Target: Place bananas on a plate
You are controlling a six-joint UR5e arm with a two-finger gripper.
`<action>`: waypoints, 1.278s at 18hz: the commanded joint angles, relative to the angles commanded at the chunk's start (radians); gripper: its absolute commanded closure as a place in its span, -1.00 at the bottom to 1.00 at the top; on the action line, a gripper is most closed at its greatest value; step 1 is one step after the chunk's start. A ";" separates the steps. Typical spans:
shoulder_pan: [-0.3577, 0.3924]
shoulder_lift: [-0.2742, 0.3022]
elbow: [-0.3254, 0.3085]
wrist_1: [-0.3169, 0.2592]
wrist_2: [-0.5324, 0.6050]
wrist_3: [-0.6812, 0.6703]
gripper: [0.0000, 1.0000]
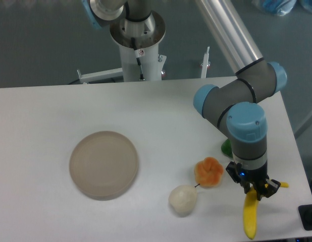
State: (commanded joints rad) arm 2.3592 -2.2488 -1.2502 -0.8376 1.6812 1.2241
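Note:
The yellow banana [250, 216] lies near the table's front right edge, its stem pointing right past the gripper. My gripper [256, 192] is down over the banana's upper end, with its fingers on either side of it. I cannot tell whether the fingers are pressing on the banana. The beige round plate [104, 164] sits bare at the left of the middle, far from the gripper.
An orange fruit [209, 172] sits just left of the gripper. A whitish lump [183, 198] lies in front of it. A green object [226, 147] shows partly behind the arm. The table's front and right edges are close to the banana.

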 joint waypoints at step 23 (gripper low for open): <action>-0.044 0.046 -0.027 -0.012 0.003 -0.127 0.24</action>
State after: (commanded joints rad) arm 2.3149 -2.2029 -1.2777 -0.8498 1.6843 1.0970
